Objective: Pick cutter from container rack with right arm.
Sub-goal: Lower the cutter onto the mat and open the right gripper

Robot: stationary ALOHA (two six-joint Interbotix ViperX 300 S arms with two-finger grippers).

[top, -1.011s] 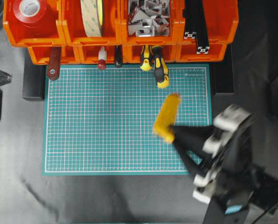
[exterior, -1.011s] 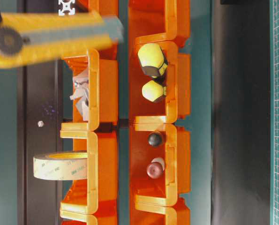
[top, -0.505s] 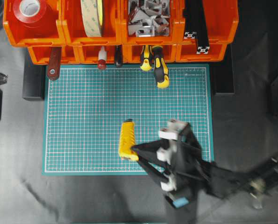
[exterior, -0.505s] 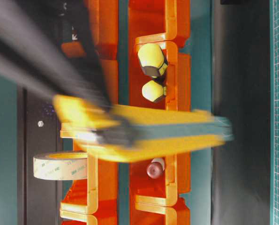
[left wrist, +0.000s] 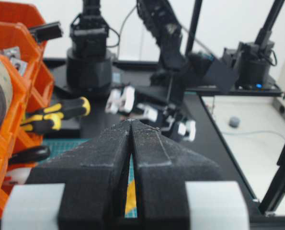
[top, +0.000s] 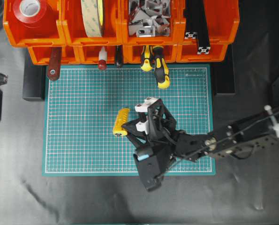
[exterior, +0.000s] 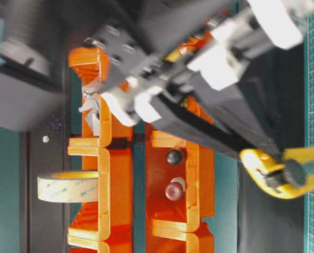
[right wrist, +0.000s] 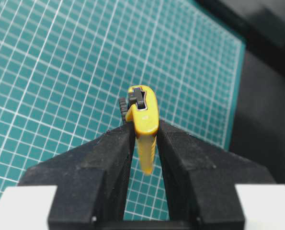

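Note:
The yellow cutter point(top: 120, 122) is low over the middle of the green mat point(top: 83, 140), clear of the orange container rack point(top: 223, 18) at the back. My right gripper point(top: 126, 129) reaches in from the right and is shut on it. In the right wrist view the two black fingers point(right wrist: 114, 153) pinch the cutter point(right wrist: 143, 112) edge-on, its dark slider end pointing away. The table-level view shows the cutter point(exterior: 283, 174) close to the mat in front of the rack point(exterior: 120, 174). My left gripper point(left wrist: 131, 122) is shut and empty, off to the left.
Two yellow-and-black screwdrivers point(top: 160, 70) and other tool handles point(top: 54, 65) stick out of the lower bins over the mat's far edge. The upper bins hold red tape point(top: 30, 9), a tape roll point(top: 92, 16), metal brackets point(top: 148, 16) and black extrusions point(top: 198, 28).
The right arm has swung left across the mat with the cutter in its grip, from the right side to the mat's middle, and come lower. The left gripper has not moved.

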